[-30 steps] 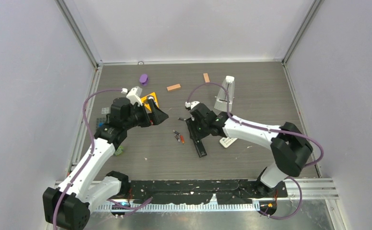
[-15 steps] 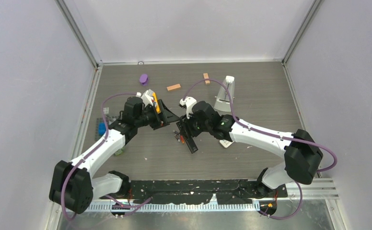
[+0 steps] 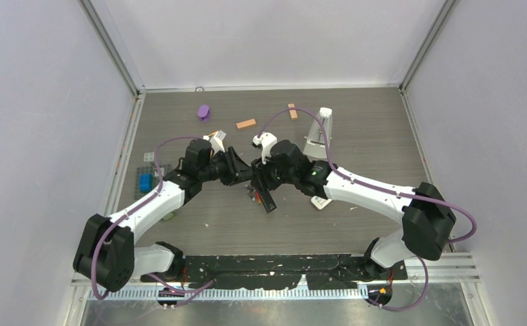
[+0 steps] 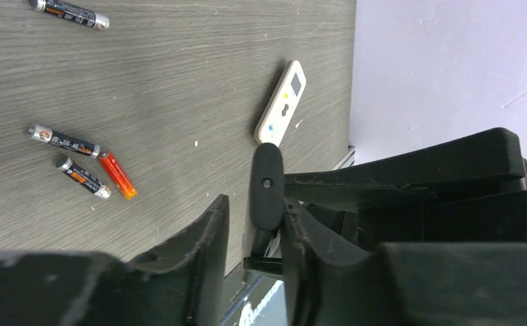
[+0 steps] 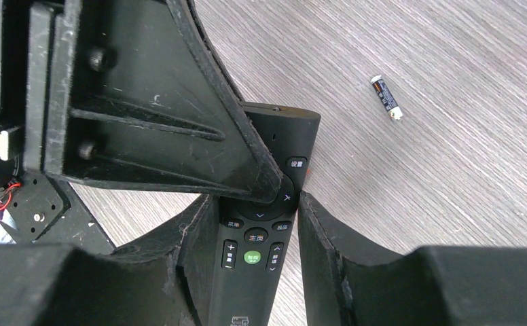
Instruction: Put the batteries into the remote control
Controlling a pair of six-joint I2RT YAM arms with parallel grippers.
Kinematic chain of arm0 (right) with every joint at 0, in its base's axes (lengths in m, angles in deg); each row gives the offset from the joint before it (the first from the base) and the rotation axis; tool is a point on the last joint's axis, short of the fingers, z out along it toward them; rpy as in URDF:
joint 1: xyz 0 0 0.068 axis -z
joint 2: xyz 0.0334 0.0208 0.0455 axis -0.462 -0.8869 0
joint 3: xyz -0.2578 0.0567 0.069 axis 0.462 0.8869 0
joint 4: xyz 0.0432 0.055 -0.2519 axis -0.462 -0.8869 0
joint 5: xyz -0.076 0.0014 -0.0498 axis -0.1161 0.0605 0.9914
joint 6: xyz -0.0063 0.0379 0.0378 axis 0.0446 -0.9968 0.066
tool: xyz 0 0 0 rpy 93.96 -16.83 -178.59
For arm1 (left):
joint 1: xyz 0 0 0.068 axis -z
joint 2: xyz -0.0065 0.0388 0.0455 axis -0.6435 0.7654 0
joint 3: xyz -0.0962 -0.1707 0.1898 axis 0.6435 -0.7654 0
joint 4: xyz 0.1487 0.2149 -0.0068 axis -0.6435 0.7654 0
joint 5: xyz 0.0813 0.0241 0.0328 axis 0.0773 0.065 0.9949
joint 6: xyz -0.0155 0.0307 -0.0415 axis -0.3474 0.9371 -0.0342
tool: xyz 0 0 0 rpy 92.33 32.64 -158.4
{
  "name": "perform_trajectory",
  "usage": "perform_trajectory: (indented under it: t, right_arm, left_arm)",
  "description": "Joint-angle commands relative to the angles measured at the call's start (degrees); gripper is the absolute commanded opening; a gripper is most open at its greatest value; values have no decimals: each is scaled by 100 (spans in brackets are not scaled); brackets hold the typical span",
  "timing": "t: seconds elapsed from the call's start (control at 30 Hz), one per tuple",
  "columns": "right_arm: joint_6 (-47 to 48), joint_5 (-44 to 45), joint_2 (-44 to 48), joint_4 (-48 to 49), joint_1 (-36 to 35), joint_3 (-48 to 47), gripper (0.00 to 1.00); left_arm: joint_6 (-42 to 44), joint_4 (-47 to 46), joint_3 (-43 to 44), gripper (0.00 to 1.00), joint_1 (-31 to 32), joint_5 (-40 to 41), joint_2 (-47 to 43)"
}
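Observation:
My right gripper (image 5: 255, 200) is shut on the black remote control (image 5: 250, 272) and holds it buttons up, off the table (image 3: 356, 146). In the top view the remote (image 3: 267, 195) sits between the two arms. My left gripper (image 4: 254, 204) is open around the remote's far end (image 4: 266, 183). One finger (image 5: 179, 136) lies across the remote's face, and a gap shows at the other finger. Three dark batteries (image 4: 64, 140) (image 4: 83, 178) (image 4: 70, 13) and a red-orange one (image 4: 117, 176) lie loose on the table. One of the dark batteries (image 5: 386, 97) lies beyond the remote.
A white remote (image 3: 323, 202) lies under the right forearm. At the back are a purple piece (image 3: 204, 111), two orange-brown blocks (image 3: 246, 123) (image 3: 292, 111) and a white-grey stand (image 3: 318, 136). Small blue parts (image 3: 144, 182) sit at the left edge.
My left arm has swung right to the remote and its jaws have narrowed around the remote's end. My right arm carried the remote left and turned it toward the left gripper.

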Motion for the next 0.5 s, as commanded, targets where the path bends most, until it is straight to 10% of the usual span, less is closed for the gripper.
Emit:
perform_trajectory:
  t: [0.0, 0.13, 0.3, 0.47]
  right_arm:
    - [-131, 76, -38, 307, -29, -283, 17]
    - [-110, 178, -41, 219, -48, -298, 24]
    - [402, 780, 185, 313, -316, -62, 86]
    - [740, 1663, 335, 408, -730, 145, 97]
  left_arm:
    - [-141, -294, -24, 26, 32, -106, 102]
    - [-212, -145, 51, 4, 32, -51, 148]
    - [-347, 1471, 540, 0, 32, 790, 134]
    - [-537, 2959, 1229, 0, 32, 1744, 134]
